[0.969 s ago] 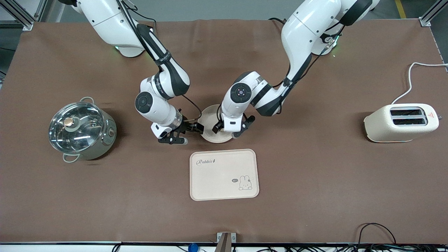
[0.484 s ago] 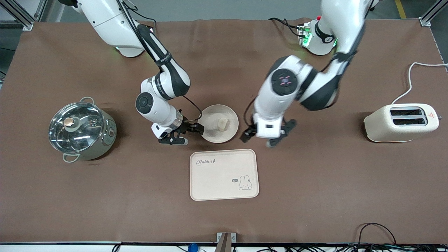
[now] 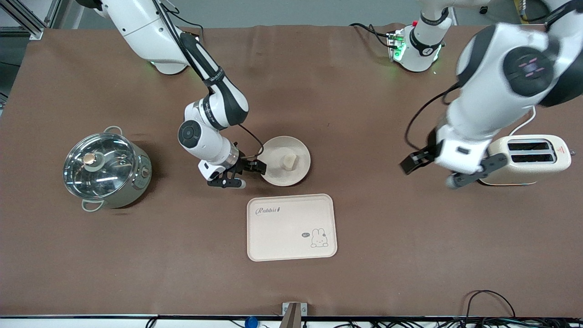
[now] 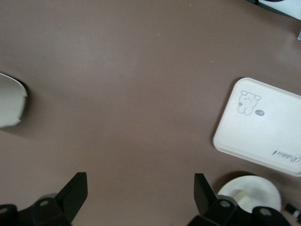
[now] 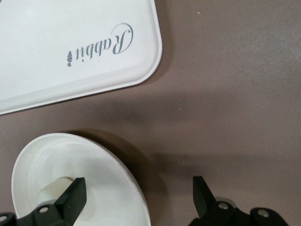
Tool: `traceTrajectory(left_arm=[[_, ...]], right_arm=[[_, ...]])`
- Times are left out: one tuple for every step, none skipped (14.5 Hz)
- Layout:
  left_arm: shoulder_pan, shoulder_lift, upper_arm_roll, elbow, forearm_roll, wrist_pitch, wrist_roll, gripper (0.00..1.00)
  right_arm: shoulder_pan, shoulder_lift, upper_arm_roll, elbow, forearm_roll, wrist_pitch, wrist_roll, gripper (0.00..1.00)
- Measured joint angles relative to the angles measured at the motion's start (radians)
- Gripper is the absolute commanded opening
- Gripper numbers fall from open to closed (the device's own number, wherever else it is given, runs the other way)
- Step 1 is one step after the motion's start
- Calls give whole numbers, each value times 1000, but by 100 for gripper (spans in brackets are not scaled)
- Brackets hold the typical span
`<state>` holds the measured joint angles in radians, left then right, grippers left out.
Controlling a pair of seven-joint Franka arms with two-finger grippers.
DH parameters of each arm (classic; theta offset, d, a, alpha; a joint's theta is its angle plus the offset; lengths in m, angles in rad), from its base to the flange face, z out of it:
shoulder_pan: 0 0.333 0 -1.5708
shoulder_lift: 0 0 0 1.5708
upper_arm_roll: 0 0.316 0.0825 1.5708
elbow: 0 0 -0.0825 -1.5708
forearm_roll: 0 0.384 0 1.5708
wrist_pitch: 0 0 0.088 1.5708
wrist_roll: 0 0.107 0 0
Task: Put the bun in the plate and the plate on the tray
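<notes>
The small pale bun [image 3: 288, 161] lies in the round cream plate [image 3: 274, 155], which sits on the table farther from the front camera than the "Rabbit" tray [image 3: 282, 232]. My right gripper [image 3: 248, 175] is low at the plate's edge on the right arm's side. It is open, with one finger over the plate [image 5: 94, 174] and the other over bare table, and the bun [image 5: 56, 185] shows beside the inner finger. The tray [image 5: 56, 42] lies close by. My left gripper [image 3: 432, 173] hangs open and empty in the air next to the toaster, over bare table [image 4: 141, 188].
A steel pot with a glass lid [image 3: 105, 168] stands toward the right arm's end. A cream toaster [image 3: 524, 159] with a white cord stands toward the left arm's end, its corner [image 4: 9, 106] showing in the left wrist view. That view also shows the tray [image 4: 263, 127] and plate [image 4: 256, 190].
The left arm has lifted off the plate and swung toward the toaster, leaving the bun in the plate. The right gripper has stayed at the plate's edge.
</notes>
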<state>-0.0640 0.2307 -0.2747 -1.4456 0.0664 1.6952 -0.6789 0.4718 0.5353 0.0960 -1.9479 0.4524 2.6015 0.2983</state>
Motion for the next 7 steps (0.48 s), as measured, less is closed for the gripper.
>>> traceTrajectory(left_arm=[[25,-27,0,3,0,-33,65,100],[47,-56,0,4,0,-68,122,100],[65,-85,0,5,0,-106,174,100],[80,-113,1,5,0,-138,217,100],[91,-138,1,5,0,-163,256,100],[101,-161,1,4,0,-185,295,100],[111,-182,2,2,0,-204,338,100]], right_arm=[[2,2,0,0,0,6,0,100],[6,4,0,0,0,12,0,93],[9,7,0,0,0,15,0,92],[12,11,0,0,0,18,1,92],[14,17,0,0,0,25,1,92],[17,26,0,0,0,35,1,92],[22,35,0,0,0,43,0,92]])
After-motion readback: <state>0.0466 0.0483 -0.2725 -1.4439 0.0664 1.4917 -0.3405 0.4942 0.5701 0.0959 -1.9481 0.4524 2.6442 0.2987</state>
